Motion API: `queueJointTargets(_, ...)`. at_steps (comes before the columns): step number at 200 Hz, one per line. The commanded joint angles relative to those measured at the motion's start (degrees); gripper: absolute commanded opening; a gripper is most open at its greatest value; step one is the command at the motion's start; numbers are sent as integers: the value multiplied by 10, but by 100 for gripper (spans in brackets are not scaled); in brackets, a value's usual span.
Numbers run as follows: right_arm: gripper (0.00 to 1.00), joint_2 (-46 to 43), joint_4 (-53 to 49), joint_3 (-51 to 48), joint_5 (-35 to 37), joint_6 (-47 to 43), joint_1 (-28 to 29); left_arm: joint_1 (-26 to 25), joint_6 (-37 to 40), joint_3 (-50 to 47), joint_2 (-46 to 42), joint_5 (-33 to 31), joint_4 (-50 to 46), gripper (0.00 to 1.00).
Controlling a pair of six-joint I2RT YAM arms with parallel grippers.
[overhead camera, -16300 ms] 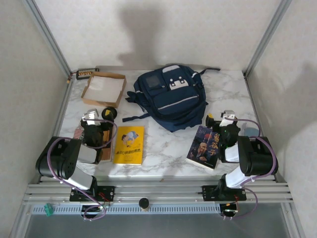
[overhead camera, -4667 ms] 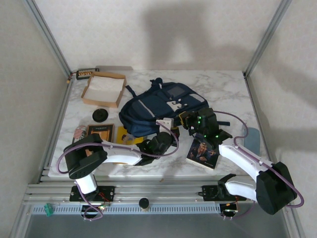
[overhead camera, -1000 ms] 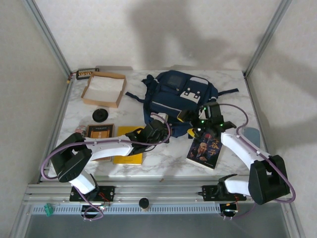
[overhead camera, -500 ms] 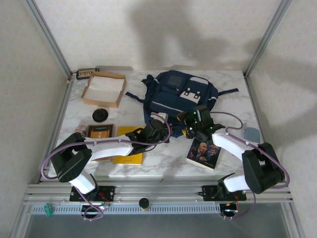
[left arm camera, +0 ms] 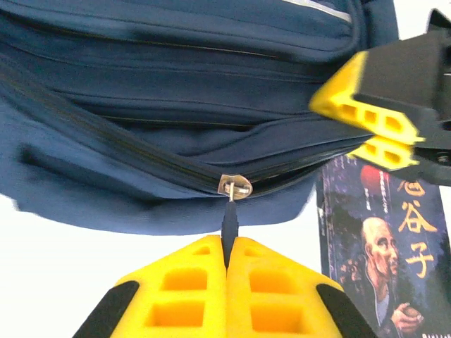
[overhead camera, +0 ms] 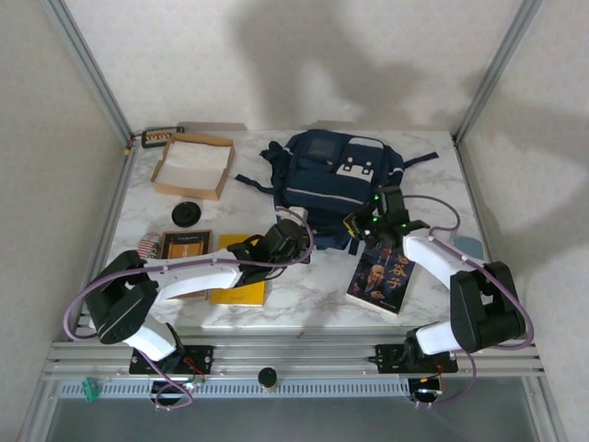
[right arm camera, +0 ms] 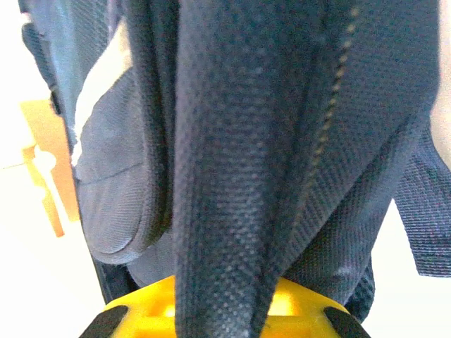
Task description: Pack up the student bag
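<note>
Marble-patterned tabletop (overhead camera: 433,175) within pale walls. Main item: student bag (overhead camera: 336,175), navy, at far centre of table, front pocket upward. On its near flank, zip track (left arm camera: 106,134), long axis left to right across scene. Midway along track, metal slider (left arm camera: 235,189), with pull tab pointing toward near side. Just near of bag, left gripper (left arm camera: 229,243), fingers pressed together on that pull tab, bag lying straight to its far side. At bag's near-right corner, right gripper (right arm camera: 224,296), clamped on a fold of navy fabric, just right of slider. Judged step: working main zip, with travel sideways along track rather than toward near edge and right gripper bracing cloth. Nearer arm to slider: left. Around bag: portrait-cover book (overhead camera: 379,276) near right, yellow book (overhead camera: 239,281) near left, cardboard box (overhead camera: 193,166) far left.
</note>
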Motion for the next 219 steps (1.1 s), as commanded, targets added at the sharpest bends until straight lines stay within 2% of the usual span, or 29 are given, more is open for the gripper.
queueJointTargets(1,3,4,-24,46,-95,-169,-81,29,23,-26,-46,-43,-75,0)
queueJointTargets(22,4,47,-57,89,-148,-233,-125,58,54,-50,-53,-3,-49,0)
queueJointTargets(42,10,52,-72,118,-111,-269,-130,75,82,-49,-42,31,-31,0)
queueJointTargets(55,24,51,-87,131,-96,-284,-131,76,92,-42,-39,41,-22,0)
queueJointTargets(67,32,50,-116,143,-73,-308,-127,76,98,-41,-39,60,-1,0)
queueJointTargets(78,45,38,-147,152,-35,-336,-116,76,97,-41,-39,69,17,0)
queueJointTargets(113,65,-32,-201,158,55,-450,-55,77,66,-31,-32,65,48,0)
queueJointTargets(127,67,-50,-205,158,73,-501,-24,77,57,-34,-36,76,65,0)
queueJointTargets(166,72,-85,-125,123,-23,-695,66,77,48,-36,-41,87,71,0)
queueJointTargets(185,72,-56,-123,136,-77,-782,68,77,52,-44,-50,80,72,0)
queueJointTargets(201,69,-10,-172,164,-139,-873,79,77,52,-40,-52,79,64,0)
queueJointTargets(219,65,17,-188,166,-137,-940,97,77,53,-37,-50,84,65,0)
